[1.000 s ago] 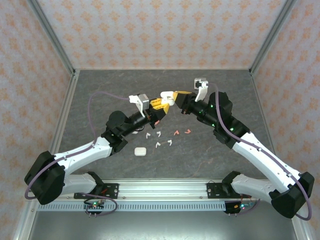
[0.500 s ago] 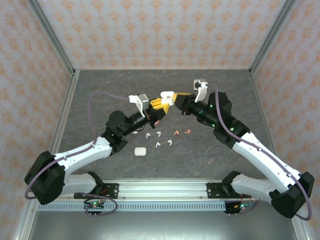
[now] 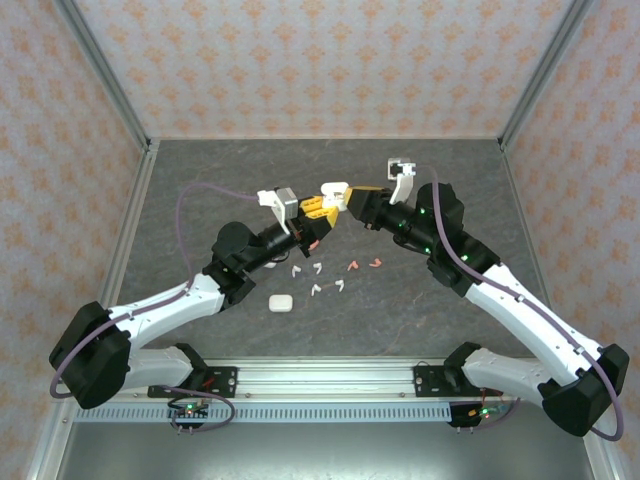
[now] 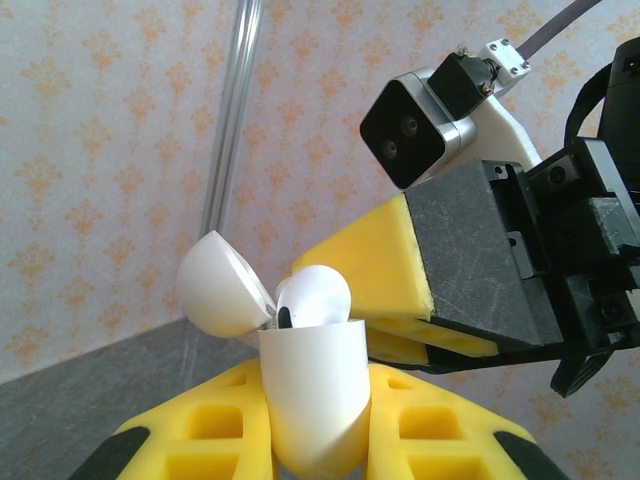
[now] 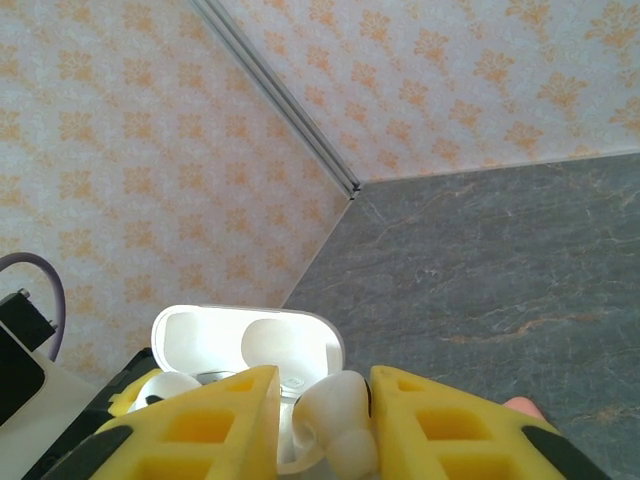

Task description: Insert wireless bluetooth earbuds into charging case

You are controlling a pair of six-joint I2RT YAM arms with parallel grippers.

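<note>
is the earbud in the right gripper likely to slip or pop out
Probably slippery: the earbud looks glossy and rounded, loose between the right gripper's opening fingers. Likely very light, being small beside the case, so a nudge could twist it. It seems rigid, not floppy.

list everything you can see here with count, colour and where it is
table: one, dark grey marbled, under everything
walls: peach patterned, around the table
open charging case: one, white, lid up, raised mid-scene
released earbud: one, white, at that case's mouth
white earbuds: four that I can make out, loose on the table centre
coral earbuds: two, right of the white ones
closed charging case: one, white, near the left arm
left end effector: yellow fingers, shut on the open charging case
right end effector: yellow fingers, opening around the released earbud
</note>
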